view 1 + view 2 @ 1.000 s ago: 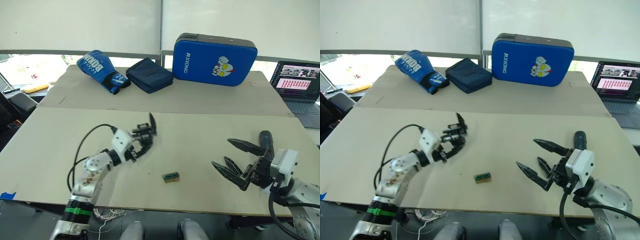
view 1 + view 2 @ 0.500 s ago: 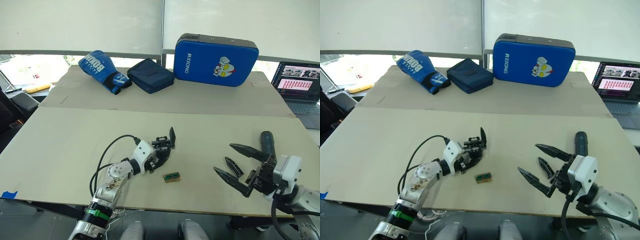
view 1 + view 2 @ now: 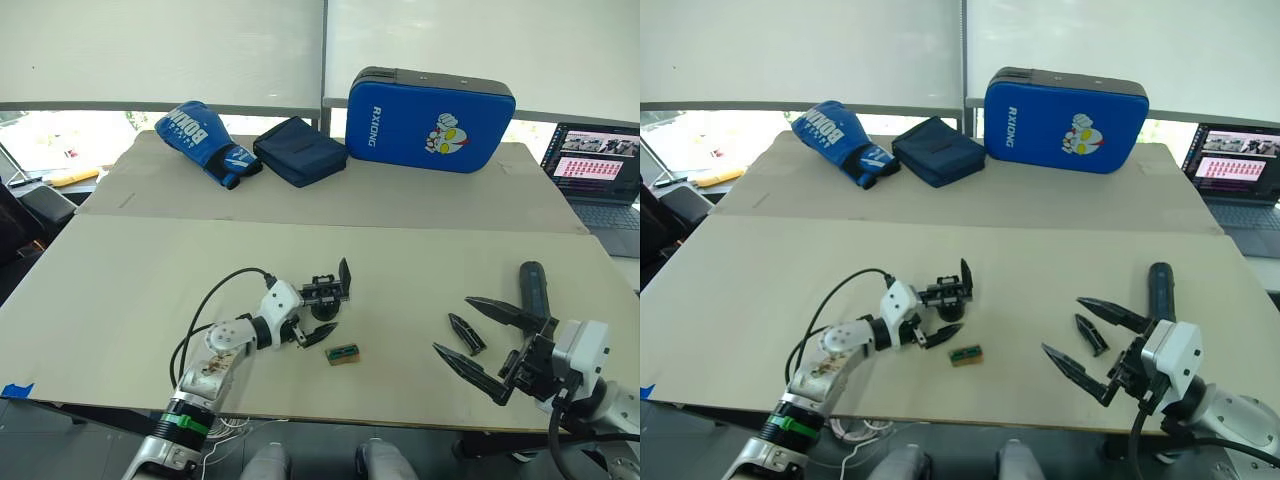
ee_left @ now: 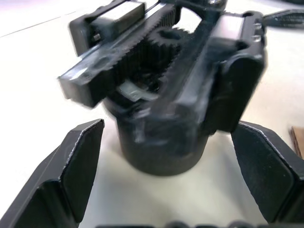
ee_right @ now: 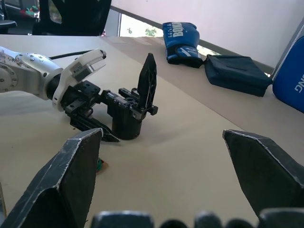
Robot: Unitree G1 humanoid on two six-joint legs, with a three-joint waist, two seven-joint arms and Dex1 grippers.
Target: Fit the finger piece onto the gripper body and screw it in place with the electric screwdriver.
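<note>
Left gripper [image 3: 322,315] carried gripper body [image 3: 328,293] from left-centre toward frame centre, set it upright on counter [image 3: 120,270]; fingers now spread around it.

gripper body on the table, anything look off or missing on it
The gripper body stands upright on its round base with a single pointed finger up, so it looks lopsided. The finger piece lies loose on the table near the right claw. The left claw is open around the base.

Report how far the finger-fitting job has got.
Done: the small black gripper body stands upright on the table.
In hand: the left gripper is open around its base.
Left: the flat black finger piece and dark cylindrical electric screwdriver lie untouched by the open right gripper.
</note>
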